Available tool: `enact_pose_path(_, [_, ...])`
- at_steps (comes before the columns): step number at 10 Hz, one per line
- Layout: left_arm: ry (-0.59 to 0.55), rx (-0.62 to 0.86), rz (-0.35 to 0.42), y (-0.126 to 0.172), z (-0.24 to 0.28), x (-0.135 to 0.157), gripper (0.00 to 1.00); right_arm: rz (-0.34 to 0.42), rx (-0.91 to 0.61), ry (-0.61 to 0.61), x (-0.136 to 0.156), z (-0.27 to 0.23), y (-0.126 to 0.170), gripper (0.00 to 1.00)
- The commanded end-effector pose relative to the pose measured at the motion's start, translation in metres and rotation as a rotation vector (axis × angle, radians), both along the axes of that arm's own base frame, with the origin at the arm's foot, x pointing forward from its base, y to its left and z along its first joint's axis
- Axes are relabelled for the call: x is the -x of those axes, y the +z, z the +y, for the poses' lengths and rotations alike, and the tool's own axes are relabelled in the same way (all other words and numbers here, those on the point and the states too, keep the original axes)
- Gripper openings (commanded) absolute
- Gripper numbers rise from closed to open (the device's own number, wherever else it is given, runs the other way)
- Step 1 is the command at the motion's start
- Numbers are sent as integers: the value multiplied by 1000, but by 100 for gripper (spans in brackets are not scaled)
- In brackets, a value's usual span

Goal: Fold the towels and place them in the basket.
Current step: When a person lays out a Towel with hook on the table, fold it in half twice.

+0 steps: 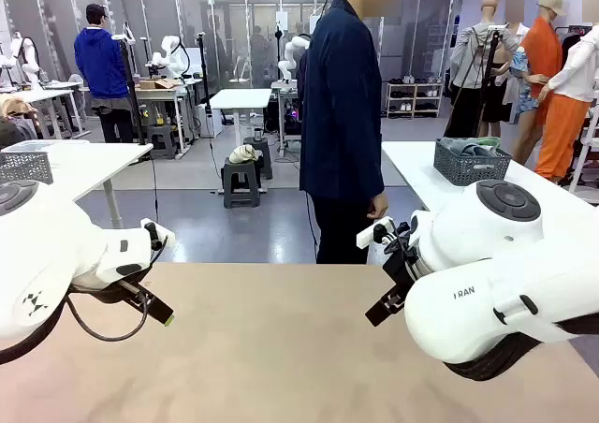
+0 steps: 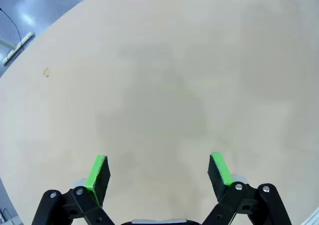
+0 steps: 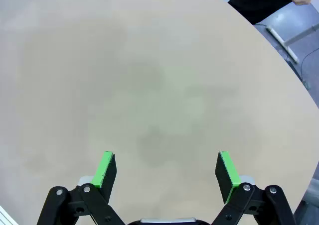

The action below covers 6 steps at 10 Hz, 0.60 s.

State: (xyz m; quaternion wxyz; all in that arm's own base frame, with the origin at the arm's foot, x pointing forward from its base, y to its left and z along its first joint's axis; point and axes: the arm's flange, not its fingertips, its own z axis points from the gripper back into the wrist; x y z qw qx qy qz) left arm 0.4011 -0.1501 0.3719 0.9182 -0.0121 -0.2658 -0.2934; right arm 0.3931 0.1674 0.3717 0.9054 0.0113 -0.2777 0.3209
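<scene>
Front view, step: not begun; tan wooden tabletop (image 1: 281, 367) beneath you.
Left gripper (image 2: 158, 165): spread, empty.
Right gripper (image 3: 167, 163): spread, empty.
Next: you likely need towels from the person (image 1: 342, 114).

Two white robot arms: the left arm (image 1: 58, 255) enters from nine o'clock and the right arm (image 1: 496, 278) from three o'clock, both reaching inward. The left gripper (image 2: 159, 168) and right gripper (image 3: 164, 166) point downward, green-padded jaws spread wide and empty.
</scene>
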Motion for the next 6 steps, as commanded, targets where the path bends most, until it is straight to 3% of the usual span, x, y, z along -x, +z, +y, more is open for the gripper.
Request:
enact_pose_path(1, [-1,0,0,0,0,0,100,0,0,0,0,0,0,100])
enact_pose_path(6, [-1,0,0,0,0,0,100,0,0,0,0,0,0,100])
